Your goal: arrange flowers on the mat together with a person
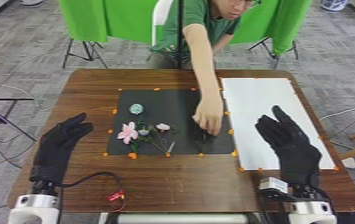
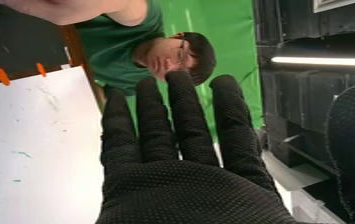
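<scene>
Right hand [image 1: 291,145] first, in the head view: it is wide, with its fingers extended and apart, over the white sheet [image 1: 258,100], and no flower is in it. To its left, across the person's hand [image 1: 210,117], lie the flowers on the black mat [image 1: 160,97]: a large pink flower [image 1: 128,133], a smaller pink flower [image 1: 163,127] close beside it, and a pale blue-green bloom [image 1: 136,109] farther forward. The left hand [image 1: 56,147] is only partly open and holds nothing; it is just outside the mat, above the brown surface [image 1: 169,195]. The large pink flower lies to its right and slightly forward, so the left hand is clearly nearer. Both pink flowers' stems run roughly back towards the robot, lengthwise along the forearms. A move by the right hand would have to go leftwards past the person's hand, which is over the mat between it and the blooms; waiting for that space to free up seems wise.

Right wrist view next: the hand's fingers stand straight and separated, palm bare of any flower. Beside it spreads the white sheet, with the mat beyond and the person's arm [image 2: 62,7] reaching over there.
</scene>
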Motion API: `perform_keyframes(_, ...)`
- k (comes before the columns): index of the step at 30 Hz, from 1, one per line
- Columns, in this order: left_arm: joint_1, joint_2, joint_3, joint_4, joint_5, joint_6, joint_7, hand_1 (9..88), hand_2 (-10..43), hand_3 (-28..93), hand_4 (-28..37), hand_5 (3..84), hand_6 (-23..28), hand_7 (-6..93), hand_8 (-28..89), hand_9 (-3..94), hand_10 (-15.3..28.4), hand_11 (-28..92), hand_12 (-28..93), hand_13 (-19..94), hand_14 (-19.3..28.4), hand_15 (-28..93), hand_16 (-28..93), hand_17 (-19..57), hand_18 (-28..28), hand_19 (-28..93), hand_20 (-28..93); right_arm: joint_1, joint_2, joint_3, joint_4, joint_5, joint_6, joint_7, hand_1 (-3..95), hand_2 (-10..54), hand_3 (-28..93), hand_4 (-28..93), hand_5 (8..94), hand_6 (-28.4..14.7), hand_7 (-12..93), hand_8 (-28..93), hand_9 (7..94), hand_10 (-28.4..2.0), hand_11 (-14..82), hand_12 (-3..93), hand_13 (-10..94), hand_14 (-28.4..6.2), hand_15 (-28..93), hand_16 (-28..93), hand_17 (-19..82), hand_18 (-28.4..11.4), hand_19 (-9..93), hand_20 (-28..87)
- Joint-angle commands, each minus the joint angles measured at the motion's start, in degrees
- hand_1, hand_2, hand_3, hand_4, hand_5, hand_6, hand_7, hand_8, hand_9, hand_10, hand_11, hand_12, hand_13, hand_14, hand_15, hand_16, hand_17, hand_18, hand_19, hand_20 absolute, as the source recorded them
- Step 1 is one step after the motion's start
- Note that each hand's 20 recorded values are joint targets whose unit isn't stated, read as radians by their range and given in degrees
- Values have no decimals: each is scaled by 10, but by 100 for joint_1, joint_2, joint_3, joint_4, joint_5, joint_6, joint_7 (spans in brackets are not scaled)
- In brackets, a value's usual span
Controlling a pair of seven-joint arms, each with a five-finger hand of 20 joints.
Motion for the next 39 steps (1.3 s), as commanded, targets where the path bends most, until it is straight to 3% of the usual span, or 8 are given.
perform_keyframes(1,84,-42,-12,13,-17,-2,-18,214,31,635,-246,475,34,137,-57,472,138,197,162,346,181,137,59,11,147,91,173,-21,-27,-46,7,-52,-42,41,65,30,819,-190,388,-2,92,-93,428,-143,46,99,321,-128,101,106,199,-114,9,276)
perform_keyframes(12,72,-63,-73,13,57,-67,0,209,22,645,-245,474,33,137,-56,474,135,193,163,346,181,136,59,11,148,91,172,-36,-34,-157,33,-88,-42,43,66,32,818,-188,412,-1,97,-94,452,-141,51,99,345,-125,110,109,208,-113,11,279)
perform_keyframes(23,66,1,-104,12,44,-76,80,210,19,643,-243,473,32,136,-56,474,133,191,164,346,181,132,59,14,146,86,170,-42,-48,-102,27,-103,-79,12,62,30,820,-188,412,-4,92,-93,445,-143,49,98,330,-120,106,100,205,-111,8,277)
perform_keyframes(39,79,-81,-161,7,22,-112,111,211,17,641,-241,474,33,134,-55,472,133,189,165,347,179,128,62,17,143,80,172,-19,-47,-96,50,-92,-96,-7,57,27,818,-185,404,-5,85,-89,432,-146,47,97,322,-124,103,100,201,-111,8,274)
